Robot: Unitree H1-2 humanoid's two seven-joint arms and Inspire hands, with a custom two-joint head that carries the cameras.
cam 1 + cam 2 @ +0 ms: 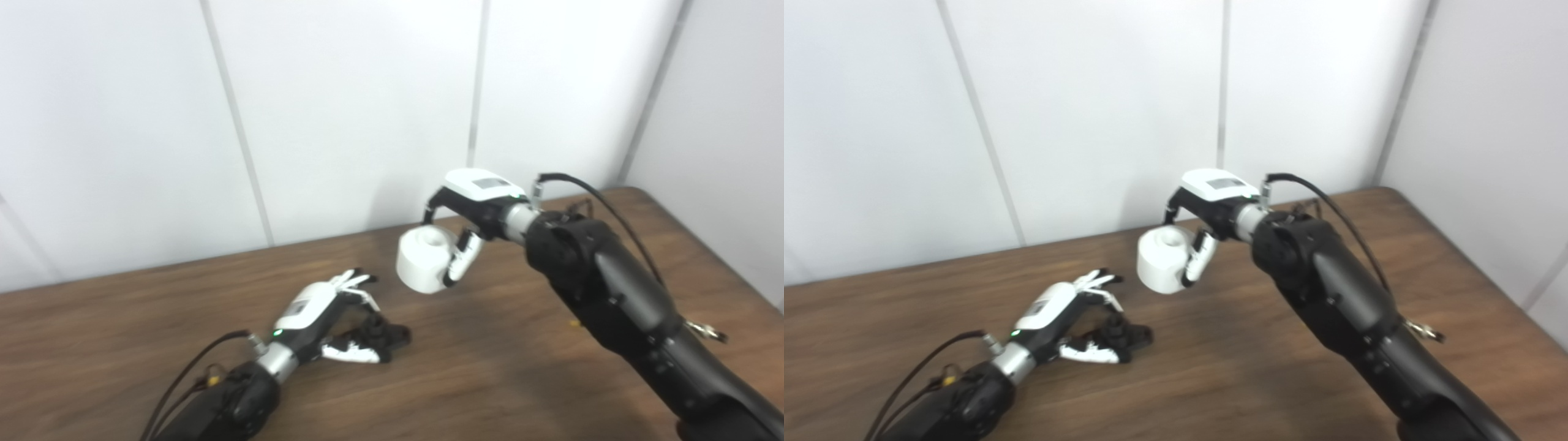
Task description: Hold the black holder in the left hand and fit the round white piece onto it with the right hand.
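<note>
A dark wooden table (502,367) with a brown grain fills the lower part of both views, its far edge running against white wall panels (343,110).

Toward the near left of the table, the left arm comes in from the bottom edge, black-sleeved, with a thin black cable (190,373) looping beside its wrist. The left hand (324,318) lies low over the tabletop, its white back facing up and a small green light showing near the wrist. Its fingers (355,282) reach away toward the far edge, loosely curled, while the thumb lies nearer the robot. Between thumb and fingers sits the black holder (383,337), a small dark block resting on the wood and sticking out to the right of the hand. The hand is wrapped around it, though how firmly it presses cannot be told from the blurred frames.

Right of that, raised above the table and nearer the far edge, hangs the round white piece (424,260), a short thick cylinder with a hollow in its upper face. It is well apart from the holder, up and to its right. The right hand (468,214) grips it from the right side, one finger curving over the top and a white finger pressed down its side wall. The right arm (612,294), bulky and black, stretches back to the bottom right corner, with a black cable (588,190) arching over its wrist.
</note>
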